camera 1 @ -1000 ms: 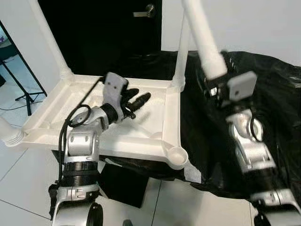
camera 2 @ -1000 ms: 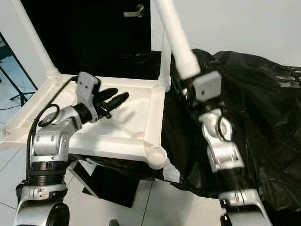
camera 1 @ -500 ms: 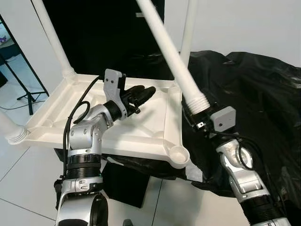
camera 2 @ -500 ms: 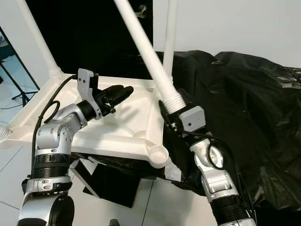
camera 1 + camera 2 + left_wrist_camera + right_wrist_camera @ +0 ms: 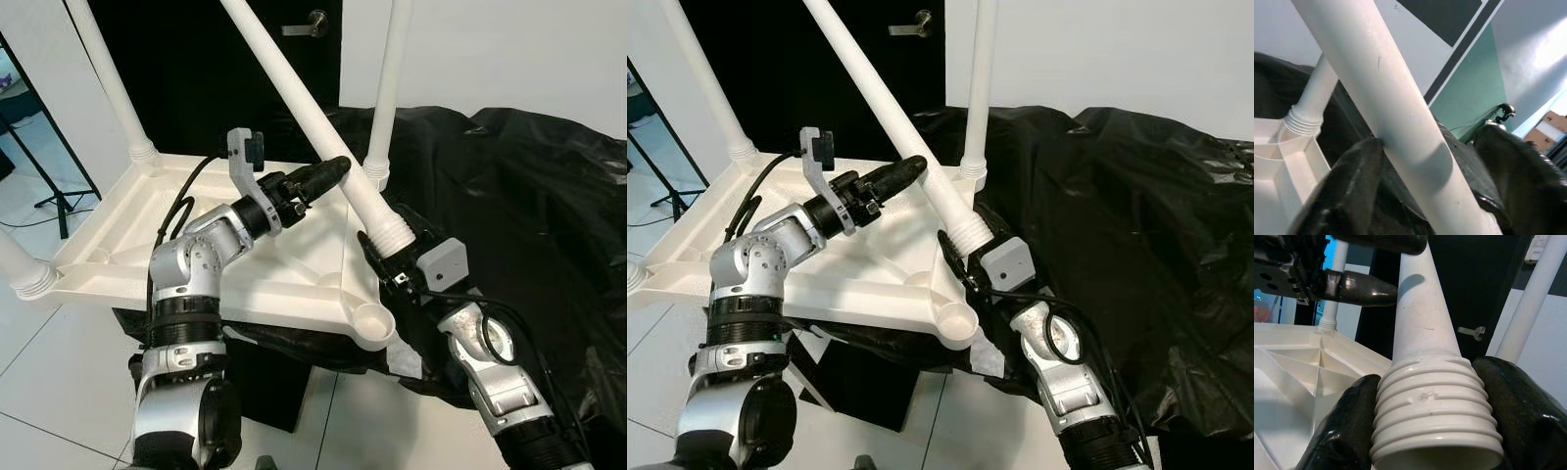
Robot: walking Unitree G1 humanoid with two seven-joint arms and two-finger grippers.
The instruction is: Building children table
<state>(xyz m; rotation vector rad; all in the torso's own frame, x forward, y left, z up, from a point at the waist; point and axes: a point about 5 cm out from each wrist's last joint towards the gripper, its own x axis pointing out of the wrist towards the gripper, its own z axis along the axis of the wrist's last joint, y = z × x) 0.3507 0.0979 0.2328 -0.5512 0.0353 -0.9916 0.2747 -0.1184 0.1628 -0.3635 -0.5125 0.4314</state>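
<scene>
Fingers of the right gripper [image 5: 392, 257] pinch the ribbed threaded end of the smooth white table leg [image 5: 294, 103] above the upturned tabletop's [image 5: 118, 257] near right corner, while the left gripper [image 5: 1425, 181] straddles its shaft, spread.

The upturned tabletop [image 5: 211, 259] lies left of the black sheet [image 5: 549, 215], 3 legs [image 5: 390, 73] up.

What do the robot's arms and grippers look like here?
Both arms are silver metal with ribbed black joint rings and looped black cables. The left gripper and right gripper each have two long glossy black fingers. A grey box-shaped camera housing sits on each wrist.
</scene>
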